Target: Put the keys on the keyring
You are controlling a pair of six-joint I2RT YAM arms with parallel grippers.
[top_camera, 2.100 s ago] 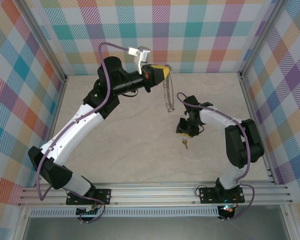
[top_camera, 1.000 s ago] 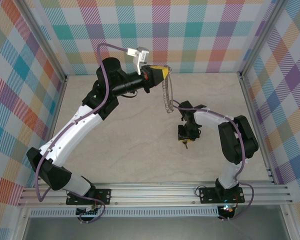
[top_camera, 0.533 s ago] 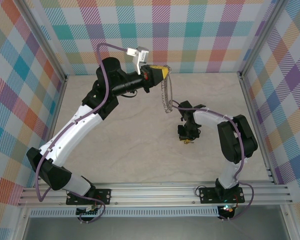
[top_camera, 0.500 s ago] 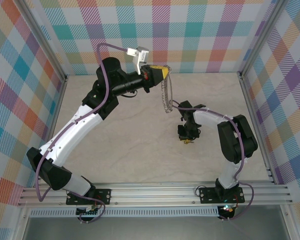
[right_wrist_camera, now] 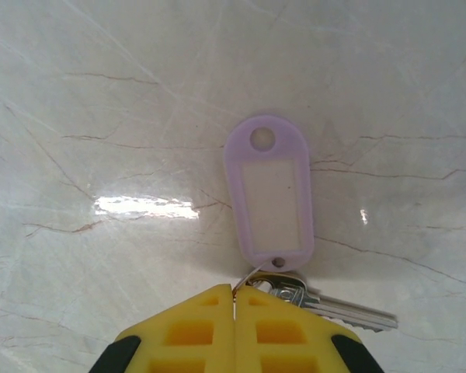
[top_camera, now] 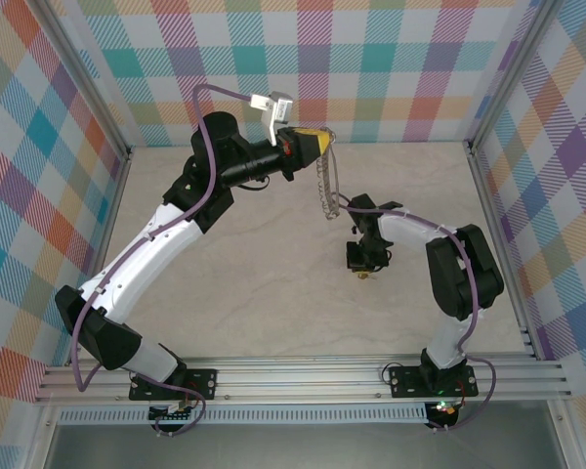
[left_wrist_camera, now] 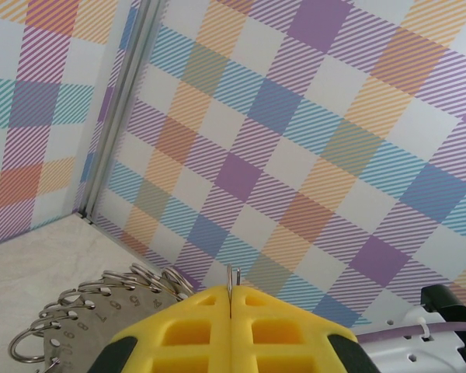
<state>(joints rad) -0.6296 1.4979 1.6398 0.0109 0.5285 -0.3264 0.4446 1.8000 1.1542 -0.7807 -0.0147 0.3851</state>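
Note:
The keys (right_wrist_camera: 268, 194) lie flat on the marble table: a lilac tag with a white label, and a silver key (right_wrist_camera: 338, 308) joined to it by a thin wire loop. My right gripper (right_wrist_camera: 234, 289) is shut on that loop, just below the tag. From the top view the right gripper (top_camera: 364, 264) points down at the table with the keys (top_camera: 364, 276) under its tip. My left gripper (top_camera: 313, 143) is raised near the back wall, shut on the keyring (top_camera: 324, 188), which hangs below it. In the left wrist view the keyring (left_wrist_camera: 78, 311) shows silvery rings around a numbered grey plate.
Plaid walls enclose the table (top_camera: 264, 264) on three sides, with metal frame posts at the corners. A pale purple cable (top_camera: 220, 90) arcs above the left arm. The right arm's elbow (top_camera: 464, 269) stands near the right wall.
My right gripper has closed on the keys' wire loop and stayed low over the table. The left arm has held the keyring in place.

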